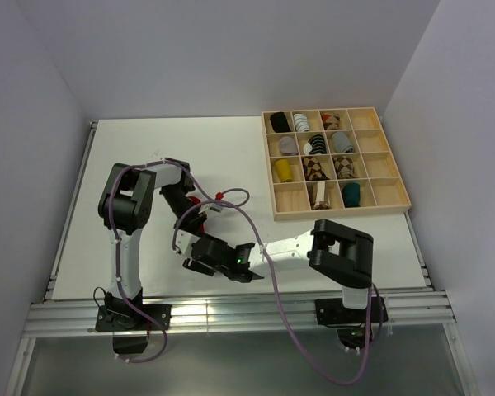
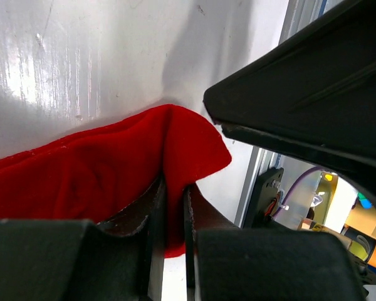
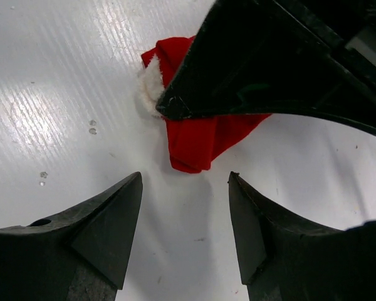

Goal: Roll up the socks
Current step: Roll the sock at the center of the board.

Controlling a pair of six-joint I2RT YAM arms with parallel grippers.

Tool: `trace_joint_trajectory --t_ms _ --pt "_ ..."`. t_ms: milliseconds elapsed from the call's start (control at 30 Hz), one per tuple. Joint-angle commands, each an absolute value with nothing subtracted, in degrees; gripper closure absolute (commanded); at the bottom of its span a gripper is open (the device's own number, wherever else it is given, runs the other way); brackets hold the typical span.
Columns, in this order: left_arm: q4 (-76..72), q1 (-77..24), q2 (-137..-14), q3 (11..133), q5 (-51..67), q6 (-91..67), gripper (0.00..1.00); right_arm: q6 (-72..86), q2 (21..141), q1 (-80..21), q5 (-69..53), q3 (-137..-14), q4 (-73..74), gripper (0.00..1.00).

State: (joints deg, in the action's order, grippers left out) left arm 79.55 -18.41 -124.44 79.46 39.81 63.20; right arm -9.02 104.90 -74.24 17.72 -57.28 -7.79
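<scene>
Red sock (image 2: pixel 94 182) lies on the white desk (image 1: pixel 132 157), toward the near edge and left of centre. It is well apart from the wooden tray (image 1: pixel 338 214) of rolled bundles by the far-right corner. Left pincer (image 2: pixel 173 194) is clamped on a raised fold at one end of the sock, with fabric squeezed between nearly closed fingers. It is likely pinning or lifting that end so a roll can start. Right pincer (image 3: pixel 185 182) hovers just beside the sock's other visible end, fingers wide apart, holding nothing and not touching fabric. It is probably staged to catch or press the loose end. A white patch shows on the sock in the right wrist view. The roll on this sock looks barely begun.
</scene>
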Motion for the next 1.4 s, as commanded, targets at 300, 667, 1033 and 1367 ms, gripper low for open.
trace_joint_trajectory --t_ms 300,667,1033,1367 --pt "79.0 -18.8 -125.8 79.6 38.9 65.2 1.00 -14.8 110.7 -75.8 24.8 -64.2 -11.6 0.37" --pt "79.0 -19.0 -125.4 79.8 38.7 64.7 1.00 -15.4 112.9 -75.8 24.4 -64.9 -12.0 0.51" --pt "78.8 -19.5 -124.0 82.6 39.7 63.4 0.81 -10.6 112.2 -74.4 19.3 -66.7 -8.4 0.86" --pt "78.1 -17.8 -120.3 89.7 45.7 61.7 0.66 -4.0 107.7 -68.7 5.8 -66.9 0.1 0.99"
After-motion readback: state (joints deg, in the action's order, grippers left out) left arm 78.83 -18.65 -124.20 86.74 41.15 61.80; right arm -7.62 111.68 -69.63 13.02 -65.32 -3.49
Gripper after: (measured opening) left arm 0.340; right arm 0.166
